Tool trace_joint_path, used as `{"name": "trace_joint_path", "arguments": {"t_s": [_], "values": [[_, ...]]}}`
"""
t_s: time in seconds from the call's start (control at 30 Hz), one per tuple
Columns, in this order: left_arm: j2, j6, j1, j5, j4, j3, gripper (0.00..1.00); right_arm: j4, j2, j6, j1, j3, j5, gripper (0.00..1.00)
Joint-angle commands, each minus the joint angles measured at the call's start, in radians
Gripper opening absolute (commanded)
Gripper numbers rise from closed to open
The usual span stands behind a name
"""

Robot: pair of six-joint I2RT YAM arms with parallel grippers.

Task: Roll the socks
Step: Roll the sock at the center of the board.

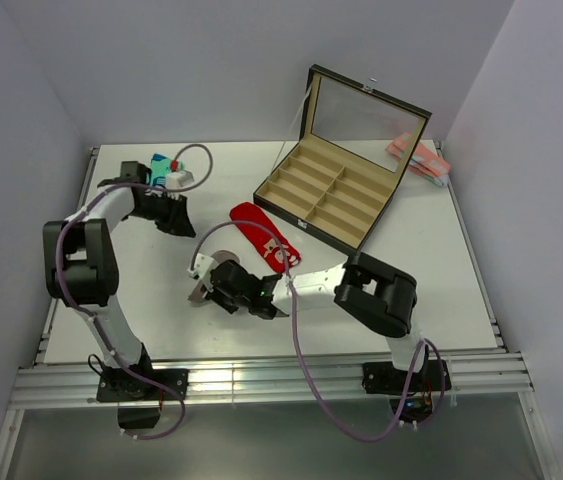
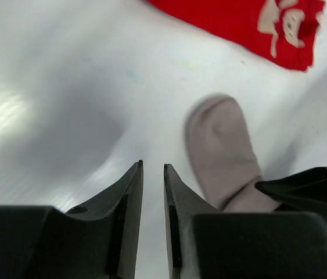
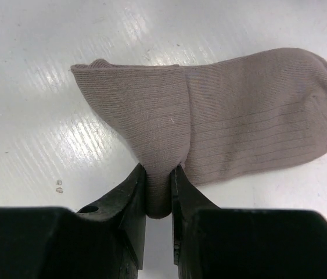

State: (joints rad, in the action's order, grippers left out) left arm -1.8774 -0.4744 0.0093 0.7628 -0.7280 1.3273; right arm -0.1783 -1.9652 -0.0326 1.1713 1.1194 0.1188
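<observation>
Cut off by the top edge: red sock (image 2: 233, 22). Blurred, with lower end hidden: grey sock (image 2: 218, 148).

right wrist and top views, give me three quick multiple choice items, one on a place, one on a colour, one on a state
1. The red sock lies:
a) on the table, between the box and the right gripper
b) inside the box
c) on the box lid

2. The sock in the right gripper is:
a) teal
b) taupe
c) red

3. The right gripper is:
a) open above that sock
b) out of view
c) shut on a fold of that sock

Answers:
1. a, since the top view shows it flat on the table there.
2. b, since the right wrist view shows a ribbed taupe sock.
3. c, since the fingers pinch the doubled fabric between them.
</observation>
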Motion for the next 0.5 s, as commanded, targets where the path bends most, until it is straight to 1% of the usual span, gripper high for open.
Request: {"name": "trace_joint_path", "arguments": {"t_s": [0.0, 0.07, 0.1, 0.17, 0.2, 0.23, 0.3, 0.33, 0.37, 0.4, 0.43, 0.47], "values": [[0.078, 0.04, 0.072, 0.058, 0.1, 0.007, 0.26, 0.066, 0.02, 0.065, -0.041, 0.002, -0.151, 0.0], [0.125, 0.014, 0.09, 0.059, 0.119, -0.022, 0.26, 0.091, 0.009, 0.085, -0.074, 0.025, -0.198, 0.0], [0.145, 0.007, 0.101, 0.044, 0.13, -0.057, 0.27, 0.126, -0.004, 0.095, -0.087, 0.058, -0.253, 0.0], [0.211, -0.039, 0.103, 0.038, 0.16, -0.117, 0.28, 0.172, -0.021, 0.123, -0.136, 0.089, -0.31, 0.0], [0.236, -0.055, 0.103, 0.035, 0.171, -0.14, 0.29, 0.201, -0.043, 0.134, -0.151, 0.126, -0.373, 0.0], [0.292, -0.064, 0.103, 0.029, 0.197, -0.163, 0.31, 0.229, -0.056, 0.141, -0.166, 0.15, -0.411, 0.0], [0.343, -0.122, 0.101, 0.032, 0.203, -0.224, 0.34, 0.298, -0.099, 0.169, -0.214, 0.216, -0.484, 0.0], [0.389, -0.142, 0.1, 0.033, 0.205, -0.241, 0.37, 0.319, -0.115, 0.177, -0.228, 0.241, -0.563, 0.0], [0.411, -0.176, 0.098, 0.032, 0.214, -0.278, 0.39, 0.373, -0.136, 0.187, -0.257, 0.269, -0.6, 0.0], [0.453, -0.197, 0.093, 0.029, 0.214, -0.296, 0.42, 0.391, -0.168, 0.194, -0.269, 0.314, -0.625, 0.0], [0.474, -0.243, 0.08, 0.004, 0.228, -0.341, 0.43, 0.442, -0.187, 0.203, -0.281, 0.339, -0.678, 0.0], [0.497, -0.256, 0.067, -0.011, 0.242, -0.368, 0.43, 0.465, -0.205, 0.207, -0.292, 0.365, -0.702, 0.0]]}}
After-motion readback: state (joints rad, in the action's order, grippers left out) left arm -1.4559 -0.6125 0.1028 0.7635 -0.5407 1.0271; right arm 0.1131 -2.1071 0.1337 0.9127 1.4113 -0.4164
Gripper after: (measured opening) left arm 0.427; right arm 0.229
